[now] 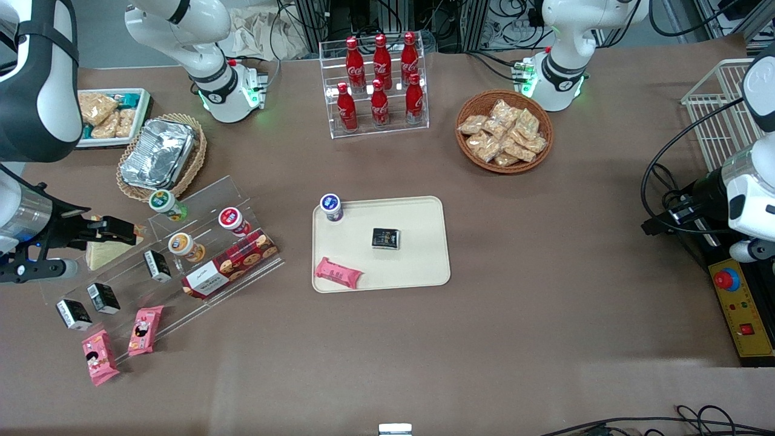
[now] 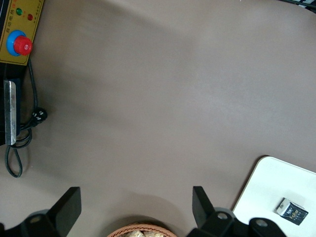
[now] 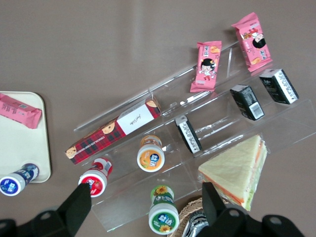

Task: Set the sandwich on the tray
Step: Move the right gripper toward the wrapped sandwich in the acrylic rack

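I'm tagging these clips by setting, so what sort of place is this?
Probably a robot lab set up as a mock snack shop: a clear rack of cola bottles, a tiered clear shelf with the sandwich, and cables around. The gripper hovers, fingers open, over the sandwich; the tray waits nearby.

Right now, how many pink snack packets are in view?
3: one on the cream rectangular tray, two at the clear acrylic stand's low edge. The open right gripper hovers near the triangular sandwich.

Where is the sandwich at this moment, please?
The sandwich lies on the clear acrylic display stand at the working arm's end of the table, under the gripper, not yet on the tray.
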Controlling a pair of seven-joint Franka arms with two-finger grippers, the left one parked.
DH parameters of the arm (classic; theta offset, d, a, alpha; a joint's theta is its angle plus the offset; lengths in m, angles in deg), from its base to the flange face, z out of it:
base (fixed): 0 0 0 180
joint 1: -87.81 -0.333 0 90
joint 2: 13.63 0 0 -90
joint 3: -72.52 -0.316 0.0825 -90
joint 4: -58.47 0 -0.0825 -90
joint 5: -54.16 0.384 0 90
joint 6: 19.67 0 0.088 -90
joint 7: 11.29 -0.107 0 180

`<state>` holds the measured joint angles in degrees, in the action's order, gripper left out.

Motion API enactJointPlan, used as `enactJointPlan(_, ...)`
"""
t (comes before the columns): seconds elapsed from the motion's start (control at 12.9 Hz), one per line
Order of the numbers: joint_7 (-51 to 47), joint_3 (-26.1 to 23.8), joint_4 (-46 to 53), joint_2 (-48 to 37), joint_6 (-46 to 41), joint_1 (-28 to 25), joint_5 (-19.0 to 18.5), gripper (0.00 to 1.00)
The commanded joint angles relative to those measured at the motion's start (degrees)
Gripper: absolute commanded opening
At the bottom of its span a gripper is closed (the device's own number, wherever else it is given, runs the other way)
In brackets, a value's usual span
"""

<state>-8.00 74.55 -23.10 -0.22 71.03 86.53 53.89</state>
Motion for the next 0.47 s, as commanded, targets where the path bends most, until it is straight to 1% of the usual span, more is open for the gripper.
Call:
enactJointPlan(0.0, -0.65, -0.09, -0.35, -0.84, 0.0, 0.4, 1.24, 1.0)
enactJointPlan(0.08, -0.56, -0.01, -0.52, -0.75, 0.44, 0.4, 0.98, 1.0)
enactJointPlan(0.23, -0.74, -0.01, -2.01, -0.66, -0.26, 1.8, 1.68, 1.0)
enactJointPlan(0.31, -0.74, -0.01, -2.8, -1.1, -0.52, 4.42, 4.38, 1.0)
enactJointPlan(0.39, -0.65, 0.08, -4.03, -1.8, -0.52, 5.4, 6.76, 1.0)
